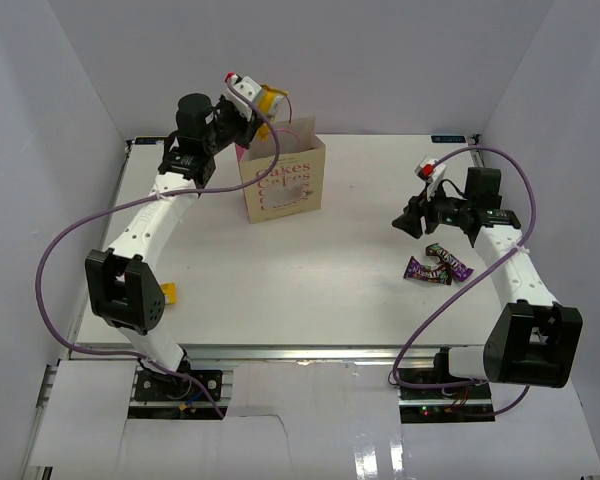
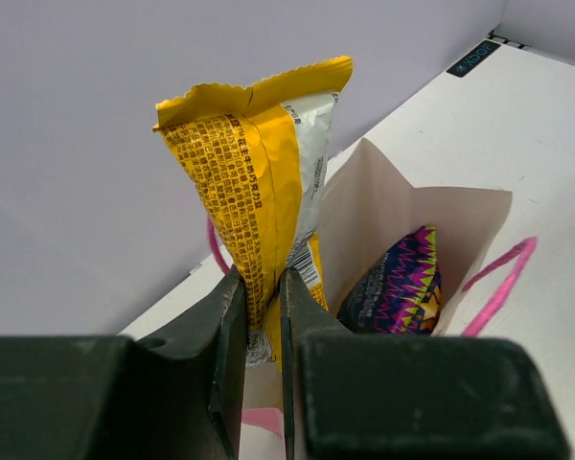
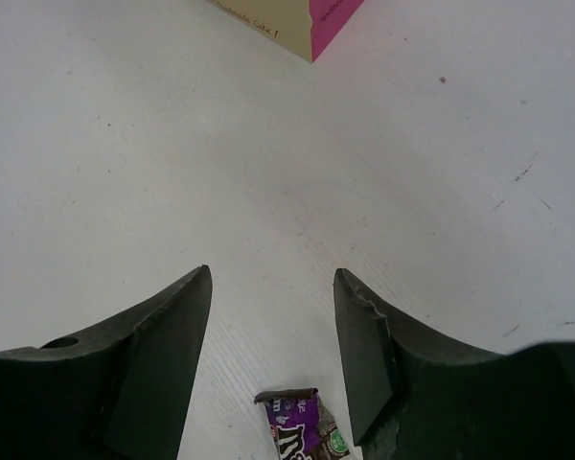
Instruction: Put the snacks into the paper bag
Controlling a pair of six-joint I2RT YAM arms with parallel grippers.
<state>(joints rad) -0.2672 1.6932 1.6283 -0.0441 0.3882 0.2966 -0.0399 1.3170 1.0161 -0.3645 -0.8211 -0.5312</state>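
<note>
Yellow wrapped bar [image 2: 254, 182], clamped in the left gripper [image 2: 261, 287], hangs over the paper bag [image 1: 283, 178]. Only the left wrist view shows the purple chip bag [image 2: 402, 283] inside. The right gripper [image 3: 273, 287] gapes empty near the candy packets [image 1: 438, 265].

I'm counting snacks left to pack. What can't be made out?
- Paper bag contents: left wrist view, walls hide all but chip bag's top.
- Candy packets: top view, two can be counted; right wrist view, bottom edge cuts one off.
- Yellow bar's lower end: left wrist view, left gripper covers it.
</note>
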